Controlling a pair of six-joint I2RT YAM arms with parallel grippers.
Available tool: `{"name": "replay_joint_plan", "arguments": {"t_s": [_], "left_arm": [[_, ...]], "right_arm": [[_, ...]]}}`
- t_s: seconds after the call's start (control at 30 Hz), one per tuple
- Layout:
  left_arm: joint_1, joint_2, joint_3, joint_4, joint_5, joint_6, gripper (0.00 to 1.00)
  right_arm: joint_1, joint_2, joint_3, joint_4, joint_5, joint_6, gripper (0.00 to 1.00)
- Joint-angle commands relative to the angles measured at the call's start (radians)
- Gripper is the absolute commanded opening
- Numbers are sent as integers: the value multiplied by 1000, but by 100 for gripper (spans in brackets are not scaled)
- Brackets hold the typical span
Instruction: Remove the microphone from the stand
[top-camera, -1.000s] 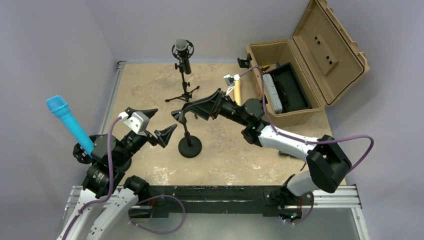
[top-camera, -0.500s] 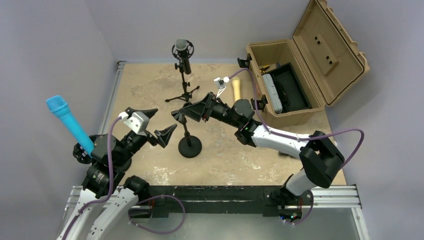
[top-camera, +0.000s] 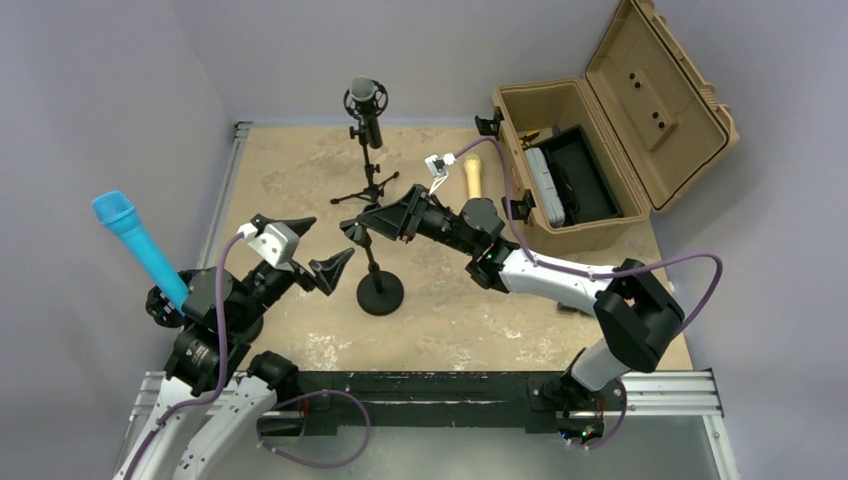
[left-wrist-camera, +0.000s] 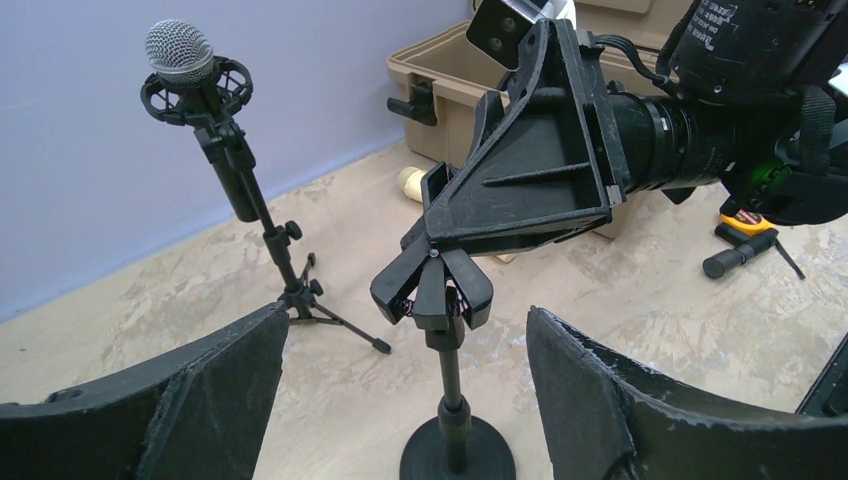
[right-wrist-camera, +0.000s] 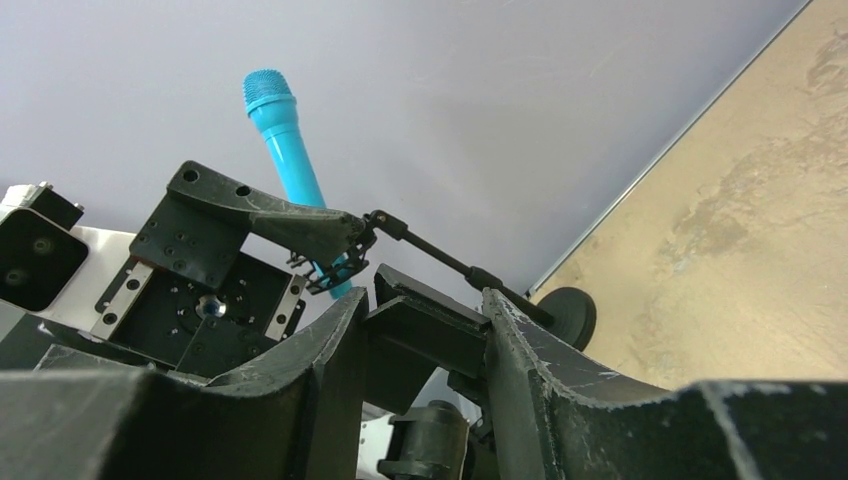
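The right gripper (left-wrist-camera: 432, 255) pinches the empty clip (left-wrist-camera: 430, 290) of the near stand (left-wrist-camera: 447, 380). The left gripper (left-wrist-camera: 407, 315) gapes, holding nothing. The blue microphone (top-camera: 135, 245), left, and grey microphone (top-camera: 368, 110), far, appear mounted; removal seemingly pending.

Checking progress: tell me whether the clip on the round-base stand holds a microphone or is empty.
Empty. In the left wrist view the clip on the stand has nothing in it.
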Motion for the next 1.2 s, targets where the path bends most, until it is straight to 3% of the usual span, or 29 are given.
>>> {"name": "replay_joint_plan", "arguments": {"t_s": [0.0, 0.63, 0.93, 1.17], "left_arm": [[-6, 12, 36, 10, -8, 11, 86], [-6, 31, 35, 6, -5, 10, 86], [-6, 31, 35, 6, -5, 10, 86], [-6, 28, 39, 3, -2, 10, 86]], "right_arm": [[-3, 18, -30, -28, 21, -21, 30], [7, 141, -207, 134, -33, 23, 28], [7, 64, -216, 154, -55, -29, 28], [-50, -97, -321, 105, 58, -1, 11]]}}
